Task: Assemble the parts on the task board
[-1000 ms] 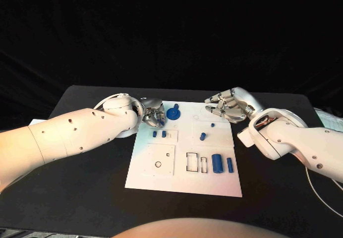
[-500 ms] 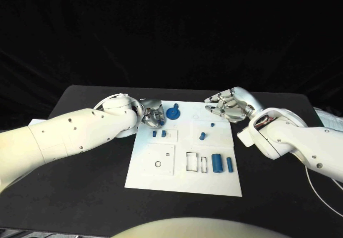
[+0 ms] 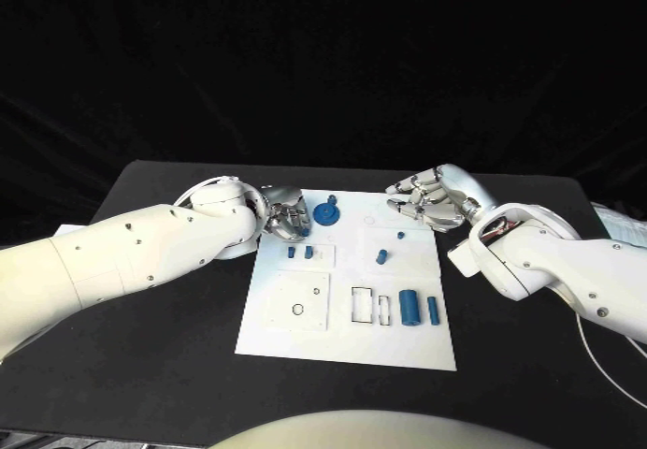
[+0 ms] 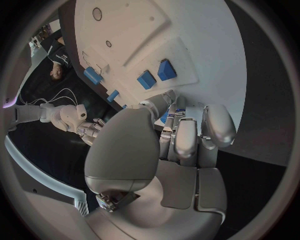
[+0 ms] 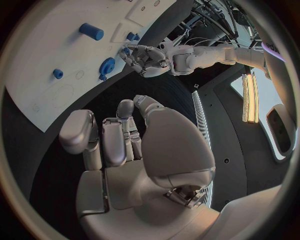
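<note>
White task board (image 3: pixel 299 323) flat, blue parts (image 3: pixel 409 307) scattered on it.

The left hand (image 4: pixel 175 150) rises over the edge of the white task board (image 4: pixel 187 30), its fingers (image 4: pixel 215 125) curled in side by side, with a small blue part at their tips, though the thumb hides part of them. Two blue square parts (image 4: pixel 156 75) lie side by side on the board just beyond the fingertips, and two more blue parts (image 4: pixel 94 76) sit further along. The right hand (image 4: pixel 87 127) shows beyond the board's far edge.

Robotics laboratory test bench. A black table (image 3: pixel 162 374) stands before a black backdrop curtain (image 3: pixel 323 75) filling the upper frame; a white task board (image 3: pixel 304 332) lies at centre; cabling (image 5: pixel 209 12) and a strip light (image 5: pixel 252 97) appear in the right wrist view.
</note>
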`<state>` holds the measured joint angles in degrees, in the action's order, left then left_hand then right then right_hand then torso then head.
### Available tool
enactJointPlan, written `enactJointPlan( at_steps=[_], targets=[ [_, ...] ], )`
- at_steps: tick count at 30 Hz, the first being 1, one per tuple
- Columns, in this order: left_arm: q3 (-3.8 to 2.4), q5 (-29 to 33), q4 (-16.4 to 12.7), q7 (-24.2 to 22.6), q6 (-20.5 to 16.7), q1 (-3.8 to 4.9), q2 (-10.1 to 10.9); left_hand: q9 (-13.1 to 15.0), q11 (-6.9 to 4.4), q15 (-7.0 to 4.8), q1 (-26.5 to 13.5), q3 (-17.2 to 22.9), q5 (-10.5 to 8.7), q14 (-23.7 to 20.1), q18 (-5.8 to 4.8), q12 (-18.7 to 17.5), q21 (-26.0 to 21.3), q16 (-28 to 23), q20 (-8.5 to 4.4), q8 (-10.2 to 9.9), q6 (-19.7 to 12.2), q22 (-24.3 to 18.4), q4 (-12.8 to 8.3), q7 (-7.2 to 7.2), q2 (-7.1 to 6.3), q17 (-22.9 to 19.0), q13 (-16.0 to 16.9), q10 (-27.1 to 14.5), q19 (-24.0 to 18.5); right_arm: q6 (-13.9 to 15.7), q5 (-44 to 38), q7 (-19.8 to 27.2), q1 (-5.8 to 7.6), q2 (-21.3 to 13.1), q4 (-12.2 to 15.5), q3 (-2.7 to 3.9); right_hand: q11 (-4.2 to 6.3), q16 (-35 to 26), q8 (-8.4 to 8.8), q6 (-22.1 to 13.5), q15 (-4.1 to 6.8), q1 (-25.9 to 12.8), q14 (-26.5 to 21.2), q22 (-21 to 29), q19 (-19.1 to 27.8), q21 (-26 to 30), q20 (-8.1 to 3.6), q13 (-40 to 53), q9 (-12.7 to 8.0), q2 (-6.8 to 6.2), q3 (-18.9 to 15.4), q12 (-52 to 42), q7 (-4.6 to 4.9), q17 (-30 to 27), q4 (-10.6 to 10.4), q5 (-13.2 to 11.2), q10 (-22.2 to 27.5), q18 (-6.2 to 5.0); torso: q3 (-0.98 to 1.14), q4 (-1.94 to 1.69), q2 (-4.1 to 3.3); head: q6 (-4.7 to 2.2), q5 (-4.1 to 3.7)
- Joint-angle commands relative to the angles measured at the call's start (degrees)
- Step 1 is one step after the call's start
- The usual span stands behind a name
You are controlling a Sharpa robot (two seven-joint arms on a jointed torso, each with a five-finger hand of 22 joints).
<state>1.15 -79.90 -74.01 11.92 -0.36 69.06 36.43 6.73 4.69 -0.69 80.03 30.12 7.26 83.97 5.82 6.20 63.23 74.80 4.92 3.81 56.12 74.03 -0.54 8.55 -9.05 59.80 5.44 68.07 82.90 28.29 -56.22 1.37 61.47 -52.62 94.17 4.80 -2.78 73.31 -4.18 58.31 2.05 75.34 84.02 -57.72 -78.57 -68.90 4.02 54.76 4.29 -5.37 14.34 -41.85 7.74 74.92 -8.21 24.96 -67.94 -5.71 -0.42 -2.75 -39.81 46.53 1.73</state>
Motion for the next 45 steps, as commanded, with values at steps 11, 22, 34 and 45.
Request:
enactJointPlan(
  at_steps=[11, 22, 34, 45],
  targets=[
    [-0.13, 7.8, -2.1, -4.5, -8.5, -0.02, 4.0, -0.7, -0.28, 0.06, 0.4, 1.6, 0.12, 0.8, -0.34, -0.6, -0.8, 0.3, 0.12, 0.1, -1.1, -0.1, -0.6, 0.1, -0.2, -0.3, -0.1, -0.1, -0.2, -7.2, -10.0, -4.2, -0.06, -0.4, -2.6, 0.01, -0.97, -4.7, -0.31, 0.0, -0.95, 1.9, 2.0, 6.2, 2.3, 4.9, 0.4, -17.0, 0.2, -1.25, 4.3, 19.3, 1.16, -2.4, 1.3, -2.0, 7.3, -1.49, -0.08, -0.03, 0.15, -0.19, -0.12],
    [-0.26, 59.7, -6.8, -26.3, -15.4, 0.0, 10.7, -1.0, 1.59, 1.27, 0.8, 5.4, 1.05, -10.0, 4.66, -0.1, -30.0, -18.2, 1.03, 1.9, 3.1, -16.3, -2.3, 2.02, 1.02, -27.2, -1.0, -2.8, -12.8, -14.9, -34.5, -9.1, 0.04, -0.3, -4.5, 0.03, -1.53, -4.1, -0.22, 1.2, -1.43, 3.6, 2.8, 4.8, 0.5, 3.8, 1.1, -31.9, 0.3, -2.6, 5.4, 30.7, 0.16, -2.4, 2.8, -11.3, 7.6, -1.22, -0.14, -0.13, 0.1, -0.88, -0.77],
    [-0.21, 80.3, -14.5, -33.7, -14.6, -0.47, 15.1, -1.4, 0.89, 1.13, -2.2, 0.2, 0.95, -10.5, 4.69, 2.7, -32.1, -19.6, 1.18, 2.4, 3.7, -17.9, -1.0, 1.37, 1.97, -29.3, -0.3, -1.9, -13.1, -19.3, -50.7, -13.6, 0.05, 0.2, -4.0, 0.05, -1.18, -4.0, 0.12, 1.9, -1.34, 4.1, 3.1, 4.5, 0.0, 3.5, 1.15, -39.2, 0.3, -3.35, 7.7, 33.9, -0.89, -3.2, 2.9, -15.8, 7.1, -1.14, -0.56, -0.04, 0.12, -1.8, -3.08],
    [-0.18, 82.3, -15.1, -34.7, -13.4, -0.64, 16.2, -1.7, 1.13, 1.45, -4.0, -3.0, 0.94, -11.7, 4.63, 3.2, -33.7, -20.9, 1.53, 2.2, 3.0, -19.3, 0.2, 1.35, 1.78, -31.1, -0.3, -3.5, -13.5, -20.1, -50.5, -13.7, 0.05, 2.6, -5.3, 0.04, -1.31, -3.5, 0.12, 2.3, -1.37, 4.3, 3.2, 4.2, -0.2, 3.3, 1.16, -42.2, 0.3, -2.53, 9.5, 34.4, -0.62, -3.2, 2.6, -17.6, 6.2, -1.06, -0.42, -0.06, 0.03, -1.99, -3.45]
  ],
)
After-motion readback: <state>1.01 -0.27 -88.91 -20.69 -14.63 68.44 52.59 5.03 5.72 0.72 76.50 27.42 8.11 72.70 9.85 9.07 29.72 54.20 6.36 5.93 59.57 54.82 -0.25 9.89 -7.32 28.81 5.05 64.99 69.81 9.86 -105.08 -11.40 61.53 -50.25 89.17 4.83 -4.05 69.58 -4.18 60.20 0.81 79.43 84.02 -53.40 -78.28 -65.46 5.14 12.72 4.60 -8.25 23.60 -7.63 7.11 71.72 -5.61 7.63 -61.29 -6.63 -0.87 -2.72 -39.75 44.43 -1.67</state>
